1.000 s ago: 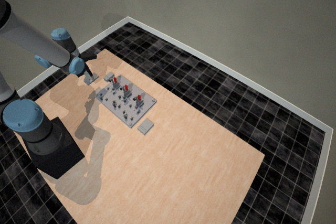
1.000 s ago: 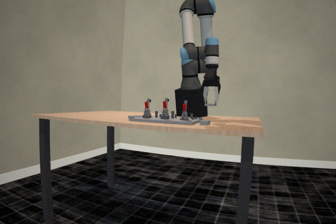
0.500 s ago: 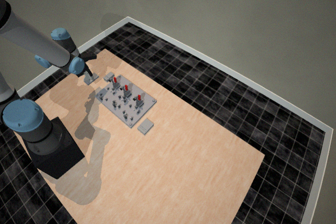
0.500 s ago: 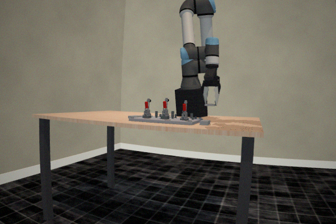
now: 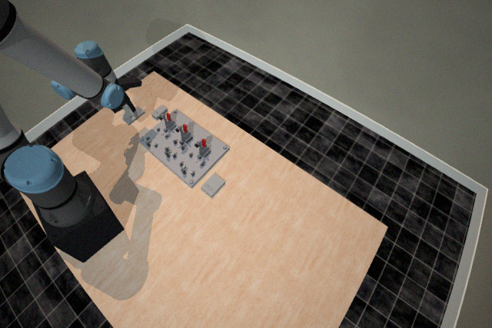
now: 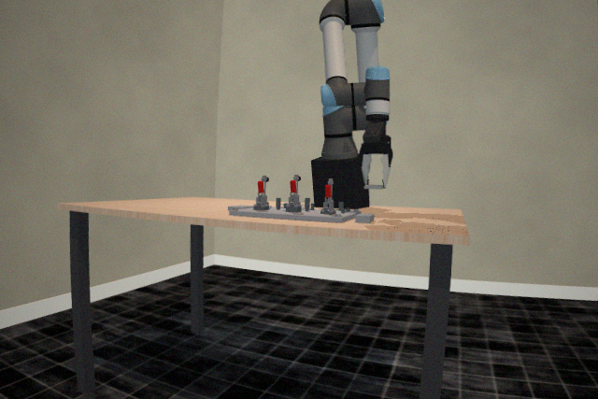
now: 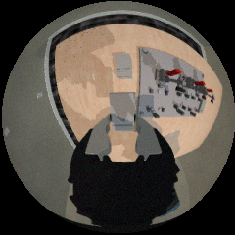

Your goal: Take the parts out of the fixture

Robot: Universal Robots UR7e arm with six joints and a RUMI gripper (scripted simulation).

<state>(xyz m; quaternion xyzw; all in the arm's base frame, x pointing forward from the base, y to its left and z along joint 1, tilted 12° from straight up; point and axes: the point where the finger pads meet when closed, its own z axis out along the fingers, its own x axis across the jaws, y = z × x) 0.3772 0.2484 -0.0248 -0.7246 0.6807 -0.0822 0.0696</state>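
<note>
End effector (image 6: 376,185) hangs above the table (image 6: 145,208), clamped on a flat part (image 6: 375,187)

arm (image 5: 43,62) cropped by frame, fixture pins (image 5: 174,154) tiny

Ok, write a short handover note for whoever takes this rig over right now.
Gripper: shut on a flat grey part, held above the table beside the fixture.
Done: two parts lie flat on the table, one off one end of the fixture and one off the other end, near the gripper.
Left: lower the held part, lay it flat beside the fixture, let go. I see no parts left on the fixture.
</note>
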